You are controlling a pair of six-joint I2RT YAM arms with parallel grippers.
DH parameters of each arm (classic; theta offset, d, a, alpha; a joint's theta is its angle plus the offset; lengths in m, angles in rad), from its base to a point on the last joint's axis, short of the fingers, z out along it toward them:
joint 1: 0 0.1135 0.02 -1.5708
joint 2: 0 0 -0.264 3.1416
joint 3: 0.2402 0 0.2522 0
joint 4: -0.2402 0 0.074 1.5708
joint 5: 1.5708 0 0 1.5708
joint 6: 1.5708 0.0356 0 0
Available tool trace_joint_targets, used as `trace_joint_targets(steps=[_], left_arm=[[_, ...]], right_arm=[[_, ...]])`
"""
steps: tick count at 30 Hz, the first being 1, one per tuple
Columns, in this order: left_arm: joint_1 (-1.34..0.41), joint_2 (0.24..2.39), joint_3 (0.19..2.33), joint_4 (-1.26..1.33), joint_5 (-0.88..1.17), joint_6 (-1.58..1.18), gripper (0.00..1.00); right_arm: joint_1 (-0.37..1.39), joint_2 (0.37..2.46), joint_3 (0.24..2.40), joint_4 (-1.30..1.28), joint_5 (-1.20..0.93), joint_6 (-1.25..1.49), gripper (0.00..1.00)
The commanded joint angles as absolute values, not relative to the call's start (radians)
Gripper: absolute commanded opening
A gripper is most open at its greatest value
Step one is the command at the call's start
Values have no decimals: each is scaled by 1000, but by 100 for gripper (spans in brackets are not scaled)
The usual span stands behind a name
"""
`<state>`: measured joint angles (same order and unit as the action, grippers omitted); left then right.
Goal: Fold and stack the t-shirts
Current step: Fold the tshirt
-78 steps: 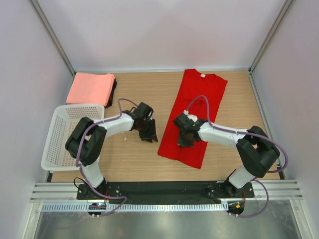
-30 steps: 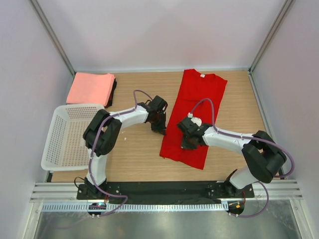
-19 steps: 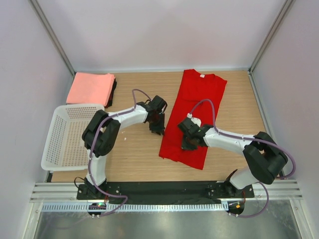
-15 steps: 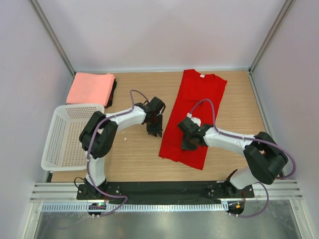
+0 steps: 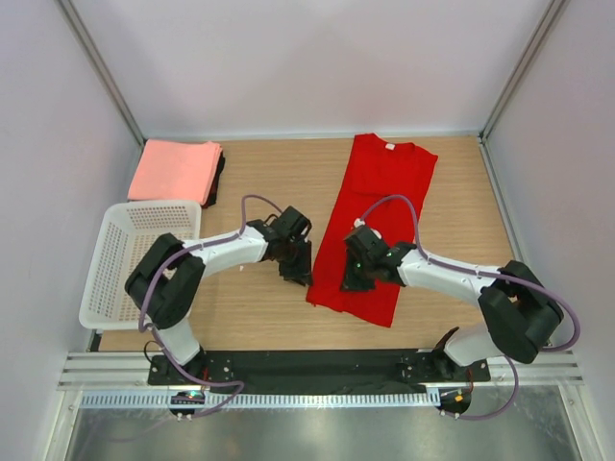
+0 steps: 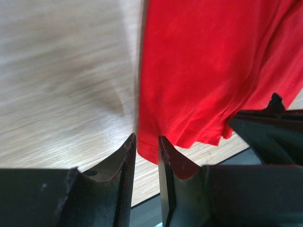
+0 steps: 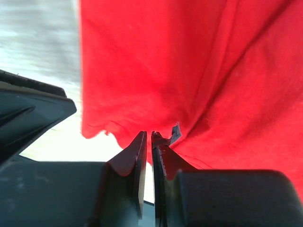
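The step in hand seems to be taking the near hem of the red t-shirt (image 5: 384,182), which lies flat on the right half of the table (image 5: 259,317). The left gripper (image 6: 147,142) is just above the near left corner, its narrow gap still empty. The right gripper (image 7: 147,137), nearly closed, hovers empty over the cloth just to the right. Next, both must open, reach down and grip the hem. The white basket (image 5: 144,206) at the left holds nothing visible; the folded pink t-shirts (image 5: 176,170) lie beyond it.
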<state>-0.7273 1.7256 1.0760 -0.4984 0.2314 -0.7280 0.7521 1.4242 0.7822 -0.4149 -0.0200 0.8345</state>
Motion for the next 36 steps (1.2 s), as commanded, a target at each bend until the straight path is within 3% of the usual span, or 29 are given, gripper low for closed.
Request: trace_joint_targets(steps=[1, 11, 15, 18, 23, 25, 26, 28, 36], left_arm=[[-742, 1730, 1039, -397, 307, -759, 26], [-752, 1747, 1037, -618, -40, -755, 24], [-752, 1721, 1071, -649, -67, -747, 24], [-750, 1695, 1081, -644, -45, -744, 24], [-761, 1605, 1016, -410, 251, -744, 23], [-761, 1605, 1003, -364, 307, -776, 16], [-761, 1615, 996, -326, 343, -784, 5], [-761, 1631, 996, -307, 354, -793, 0], [-764, 1767, 971, -362, 232, -796, 0]], right_arm=[[759, 1408, 733, -380, -52, 845, 15], [758, 1368, 693, -403, -40, 838, 15], [759, 1367, 690, -405, -37, 836, 15], [759, 1373, 690, -403, -46, 834, 15], [761, 1370, 689, -405, -45, 834, 15], [761, 1368, 687, -403, -41, 838, 15], [759, 1368, 686, -402, -43, 841, 15], [759, 1370, 681, -396, -43, 844, 14], [759, 1358, 680, -431, -5, 853, 13]])
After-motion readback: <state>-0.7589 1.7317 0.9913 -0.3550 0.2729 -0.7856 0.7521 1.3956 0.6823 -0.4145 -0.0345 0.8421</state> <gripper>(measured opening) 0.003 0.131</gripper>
